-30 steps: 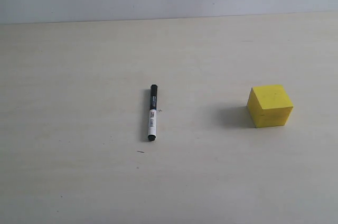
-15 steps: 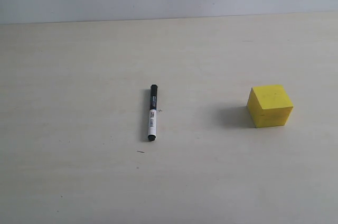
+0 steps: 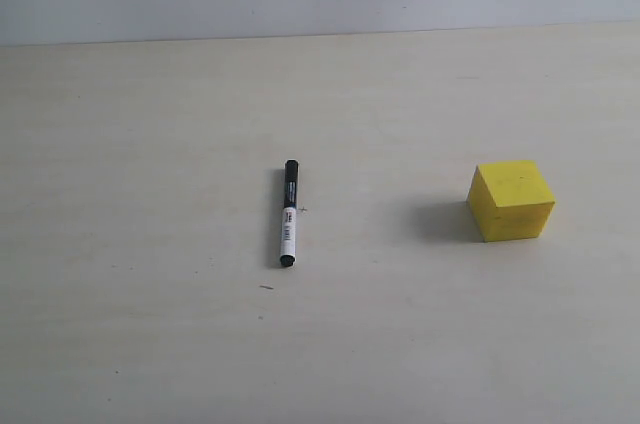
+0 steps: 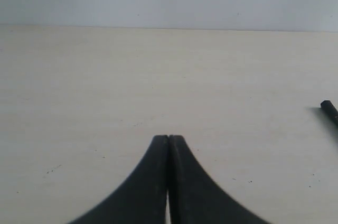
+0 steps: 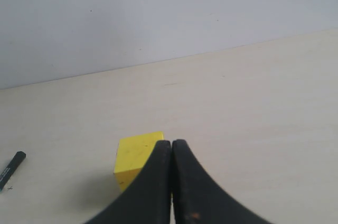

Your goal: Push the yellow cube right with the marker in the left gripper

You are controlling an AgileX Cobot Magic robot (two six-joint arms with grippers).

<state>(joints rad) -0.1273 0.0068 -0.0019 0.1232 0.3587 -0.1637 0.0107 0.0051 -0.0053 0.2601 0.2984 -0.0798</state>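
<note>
Left gripper (image 4: 168,138): jaws pressed together, nothing between them, above the bare table (image 3: 150,144).
Marker (image 3: 289,214): lying flat on the table left of centre, black cap at the far end, not held.
Yellow cube (image 3: 511,200): resting on the table, well apart to the marker's right.
Right gripper (image 5: 171,142): jaws pressed together, empty; in its wrist view the cube shows partly behind the tips.

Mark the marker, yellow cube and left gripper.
marker (image 3: 289,216): exterior view, middle of barrel
yellow cube (image 3: 513,189): exterior view, top face
left gripper (image 4: 168,139): left wrist view, between the closed fingers' tips
</note>
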